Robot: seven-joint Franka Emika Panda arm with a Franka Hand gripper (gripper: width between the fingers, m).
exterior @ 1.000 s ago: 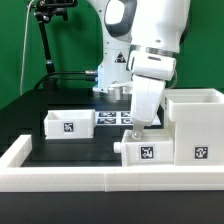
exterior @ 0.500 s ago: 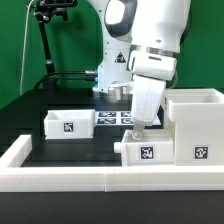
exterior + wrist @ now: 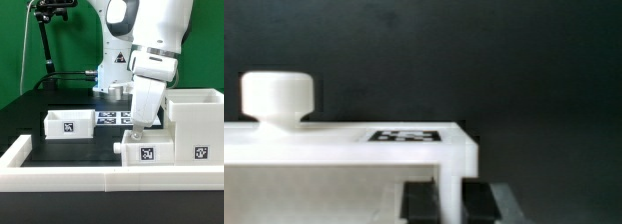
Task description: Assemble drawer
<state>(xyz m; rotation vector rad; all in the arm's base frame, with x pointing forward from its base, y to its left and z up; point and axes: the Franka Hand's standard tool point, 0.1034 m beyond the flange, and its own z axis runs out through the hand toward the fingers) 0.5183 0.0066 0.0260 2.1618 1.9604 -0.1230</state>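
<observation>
The drawer's tall white housing (image 3: pixel 195 125) stands at the exterior view's right. A small white tray (image 3: pixel 145 152) with a tag on its front sits against the housing's left side. My gripper (image 3: pixel 137 130) reaches down onto that tray. The wrist view shows the tray (image 3: pixel 331 170), its round knob (image 3: pixel 278 98) and a tag (image 3: pixel 404 135). There my gripper (image 3: pixel 457 205) is shut on the tray's thin side wall, with a black finger (image 3: pixel 420 205) on each side. A second tray (image 3: pixel 68 124) lies apart on the dark table at the left.
A low white border wall (image 3: pixel 60 178) runs along the front and left of the work area. The marker board (image 3: pixel 112 117) lies flat behind the trays, near the arm's base. A black stand with cables (image 3: pixel 45 45) rises at the back left.
</observation>
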